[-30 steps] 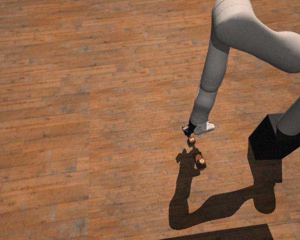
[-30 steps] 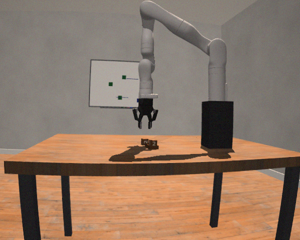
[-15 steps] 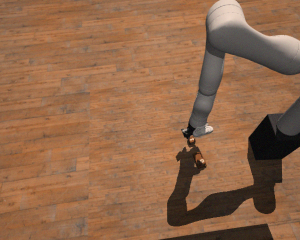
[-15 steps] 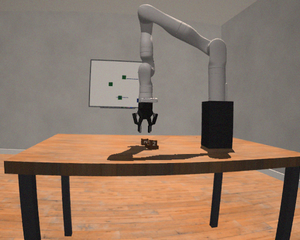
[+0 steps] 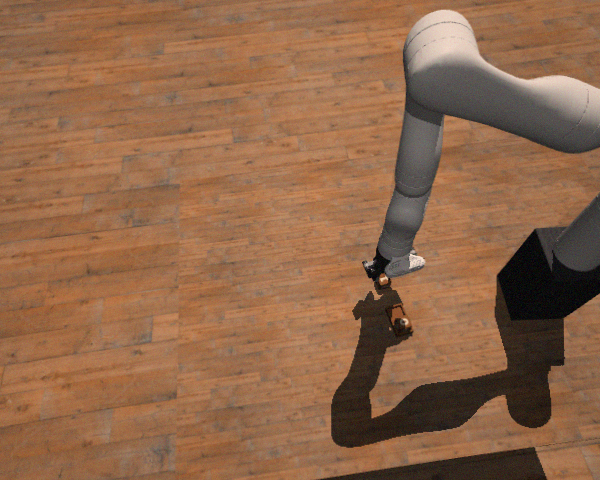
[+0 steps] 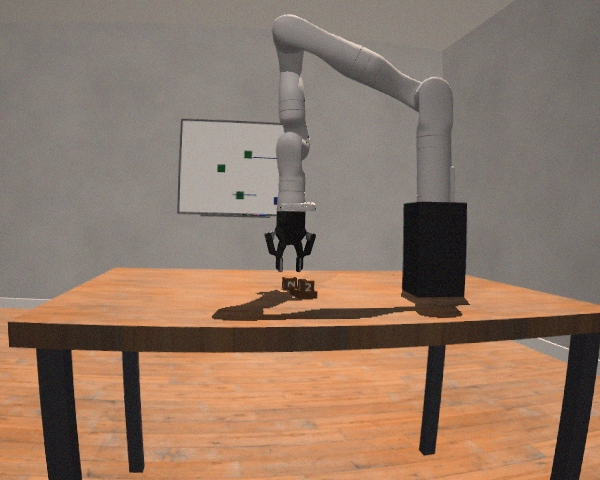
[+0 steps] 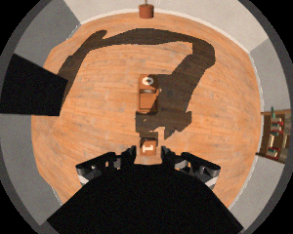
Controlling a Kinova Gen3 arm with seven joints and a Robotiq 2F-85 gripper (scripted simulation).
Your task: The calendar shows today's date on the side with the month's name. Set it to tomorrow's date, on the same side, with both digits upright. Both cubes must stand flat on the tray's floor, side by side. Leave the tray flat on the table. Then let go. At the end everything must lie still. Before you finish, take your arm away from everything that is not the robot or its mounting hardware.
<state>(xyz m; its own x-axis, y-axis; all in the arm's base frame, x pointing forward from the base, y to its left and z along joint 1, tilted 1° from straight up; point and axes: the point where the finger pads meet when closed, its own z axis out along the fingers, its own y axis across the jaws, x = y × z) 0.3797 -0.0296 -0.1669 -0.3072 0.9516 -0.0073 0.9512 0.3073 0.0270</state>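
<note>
A small wooden tray (image 5: 394, 312) (image 6: 311, 296) (image 7: 146, 101) lies flat on the table in the arm's shadow. One brown cube (image 5: 404, 323) (image 6: 307, 287) (image 7: 148, 82) stands in one end of the tray and shows a 2 in the exterior view. The other cube (image 5: 383, 281) (image 6: 289, 283) (image 7: 146, 146) sits on the table just outside the tray's other end. It shows a 1 in the wrist view. My gripper (image 5: 374, 270) (image 6: 290, 268) (image 7: 148, 150) points straight down a little above this loose cube. Its fingers are partly spread with nothing between them.
The arm's black pedestal (image 5: 538, 279) (image 6: 433, 248) stands on the table to the right of the tray. A whiteboard (image 6: 222, 165) hangs on the back wall.
</note>
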